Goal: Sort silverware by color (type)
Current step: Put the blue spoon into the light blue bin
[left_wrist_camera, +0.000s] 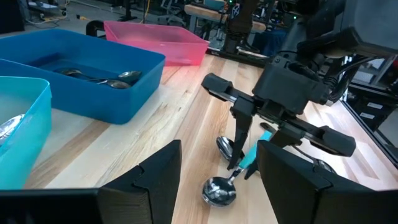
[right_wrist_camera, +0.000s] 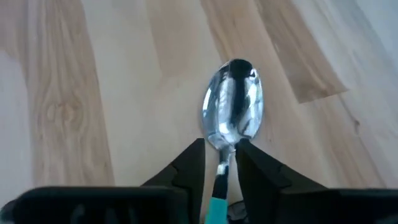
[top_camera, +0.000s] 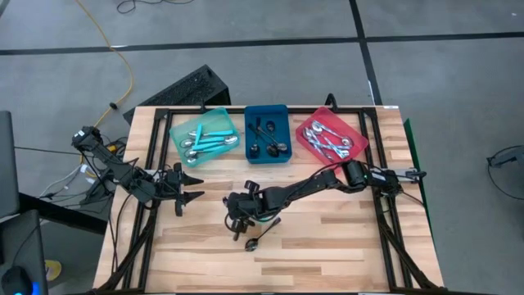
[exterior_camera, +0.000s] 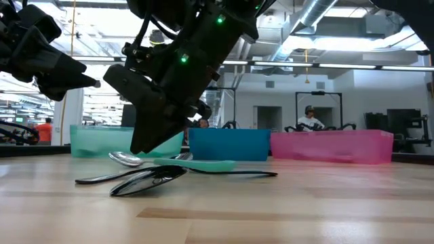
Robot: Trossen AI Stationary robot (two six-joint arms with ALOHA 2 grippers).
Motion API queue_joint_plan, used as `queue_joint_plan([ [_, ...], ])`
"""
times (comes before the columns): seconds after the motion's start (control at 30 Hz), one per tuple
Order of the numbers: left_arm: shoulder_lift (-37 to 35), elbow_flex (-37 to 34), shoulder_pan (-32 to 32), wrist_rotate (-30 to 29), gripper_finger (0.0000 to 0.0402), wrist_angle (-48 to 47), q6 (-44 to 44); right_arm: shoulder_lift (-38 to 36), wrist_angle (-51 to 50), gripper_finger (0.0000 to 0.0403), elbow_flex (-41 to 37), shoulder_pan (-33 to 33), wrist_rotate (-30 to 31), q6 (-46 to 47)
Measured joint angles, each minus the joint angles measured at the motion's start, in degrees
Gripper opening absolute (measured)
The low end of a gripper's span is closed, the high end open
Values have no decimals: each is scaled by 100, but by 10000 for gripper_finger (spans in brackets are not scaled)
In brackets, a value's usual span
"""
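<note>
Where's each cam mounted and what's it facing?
High: overhead, straight down; both arms, wooden table.
Low: tabletop height, level across; right end effector over teal-handled spoon.
Left wrist: looks past the left end effector at blue rectangular plastic tray.
Right wrist: down at table; right end effector astride teal-handled silver spoon.
Shared: both wrist views show that spoon.
</note>
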Motion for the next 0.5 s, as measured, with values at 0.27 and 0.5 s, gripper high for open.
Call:
queue_joint_plan([
  [0.27,0,0,0,0,194,0,0,1,2,153,-229,1,-65,-1],
  [0.5,0,0,-2,0,194,0,2,-22,250,153,-544,2,-28,14],
])
